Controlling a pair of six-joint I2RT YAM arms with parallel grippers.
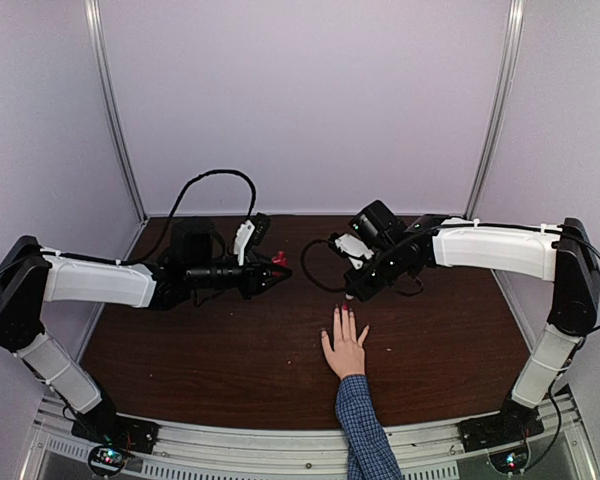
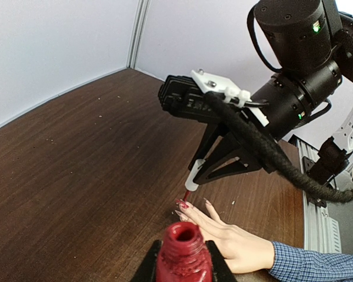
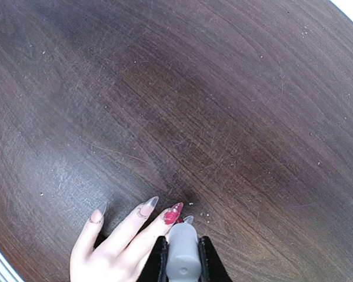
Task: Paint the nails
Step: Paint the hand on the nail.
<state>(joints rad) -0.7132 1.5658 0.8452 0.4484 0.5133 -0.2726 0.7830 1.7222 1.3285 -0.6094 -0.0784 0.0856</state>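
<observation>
A light-skinned hand (image 1: 345, 348) with a blue checked sleeve (image 1: 366, 432) lies flat on the brown table. In the right wrist view one nail (image 3: 173, 212) is dark red; the nails beside it (image 3: 148, 204) are bare. My right gripper (image 3: 182, 259) is shut on the white cap (image 3: 182, 251) of the polish brush, directly over the fingertips. In the left wrist view the brush tip (image 2: 186, 195) touches the red nail (image 2: 183, 205). My left gripper (image 2: 181, 265) is shut on the open red polish bottle (image 2: 181, 252), held left of the hand (image 2: 238, 242).
The brown table (image 1: 200, 340) is walled by pale panels at the back and sides. A black cable (image 1: 215, 180) loops above the left arm. The right arm's cable (image 2: 265, 147) loops around its own gripper. Small white specks lie on the wood near the fingertips (image 3: 201, 214).
</observation>
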